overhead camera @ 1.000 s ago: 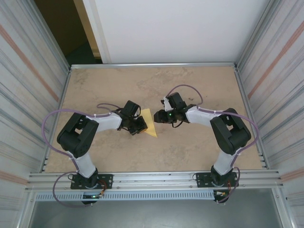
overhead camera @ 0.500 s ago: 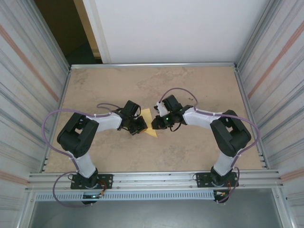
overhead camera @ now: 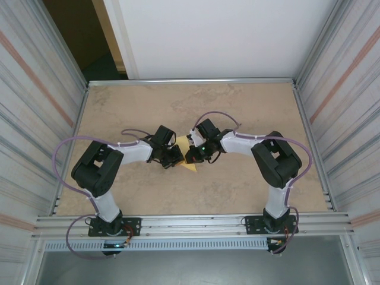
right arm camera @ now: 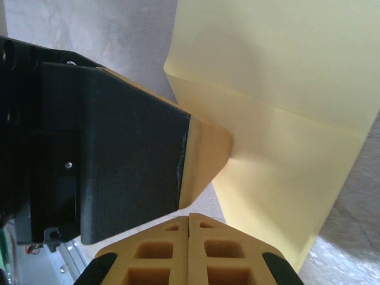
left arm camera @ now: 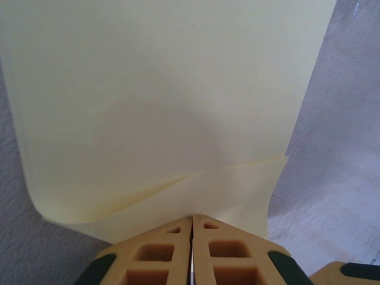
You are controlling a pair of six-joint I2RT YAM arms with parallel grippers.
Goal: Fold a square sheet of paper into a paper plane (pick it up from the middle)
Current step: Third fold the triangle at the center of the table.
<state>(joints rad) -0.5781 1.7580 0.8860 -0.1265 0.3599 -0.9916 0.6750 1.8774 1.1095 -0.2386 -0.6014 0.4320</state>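
The yellow square sheet of paper (overhead camera: 186, 147) lies folded over itself at the table's middle, between the two grippers. My left gripper (overhead camera: 177, 155) is shut on its near edge. In the left wrist view the fingertips (left arm camera: 192, 218) pinch where the sheet (left arm camera: 166, 89) curls into two layers. My right gripper (overhead camera: 192, 155) is shut with nothing in it. Its closed tips (right arm camera: 189, 217) rest just short of the sheet (right arm camera: 285, 101), beside the left gripper's finger (right arm camera: 205, 155) that presses the paper. A paper plane is out of view.
The beige marbled table (overhead camera: 237, 190) is boxed in by ribbed metal walls left and right and a white panel behind. A metal rail (overhead camera: 190, 224) runs along the near edge by the arm bases. A dark opening (overhead camera: 77, 35) sits at the back left.
The right gripper has moved left across the table to the sheet and gone from partly open to shut. The left gripper keeps its hold in place.
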